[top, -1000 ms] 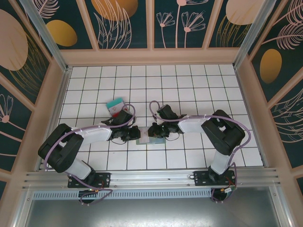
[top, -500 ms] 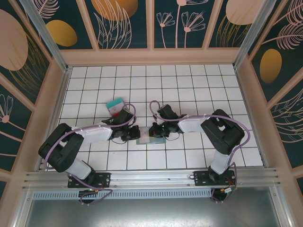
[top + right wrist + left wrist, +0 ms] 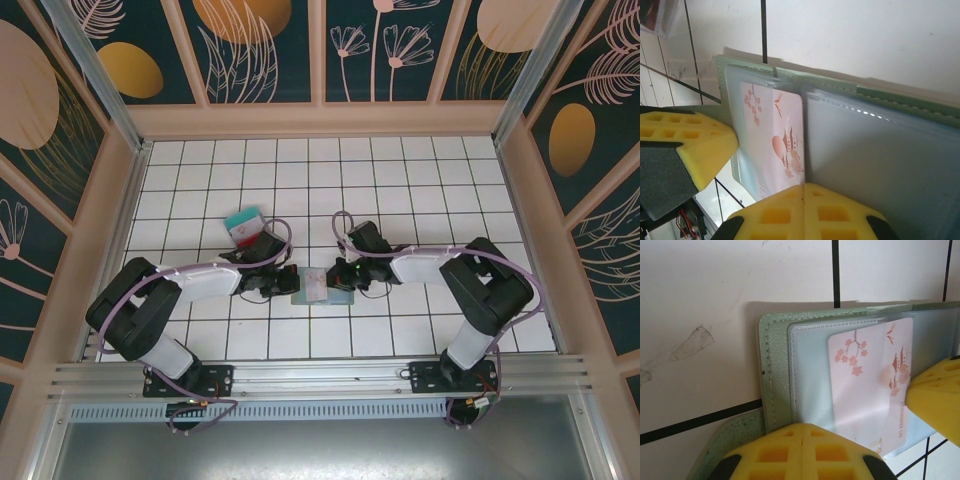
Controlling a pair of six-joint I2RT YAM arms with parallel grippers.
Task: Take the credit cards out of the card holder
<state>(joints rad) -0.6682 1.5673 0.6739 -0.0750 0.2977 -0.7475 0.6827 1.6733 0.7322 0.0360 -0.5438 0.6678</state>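
Observation:
The card holder (image 3: 327,296) lies open on the white tiles between both grippers, green edge (image 3: 774,365) outside and blue-grey pockets (image 3: 880,150) inside. A pale whitish card (image 3: 870,380) printed with blossoms and a pagoda lies on the holder's left half (image 3: 772,135), its left edge towards a pocket. My left gripper (image 3: 805,432) is shut, its tip on the holder's near-left edge. My right gripper (image 3: 804,189) is shut, its tip at the card's corner beside the centre fold. The teal card (image 3: 240,217) and red card (image 3: 247,233) lie stacked behind the left arm.
The left gripper's yellow finger (image 3: 690,145) crowds the holder from one side, and the right gripper's finger (image 3: 935,400) does so from the other. Wooden walls ring the tiled floor (image 3: 400,170). The two arms' bases stand on the rail at the near edge.
The right gripper has drawn back to the right, uncovering more of the holder and the pale card. The left gripper has edged right towards the holder.

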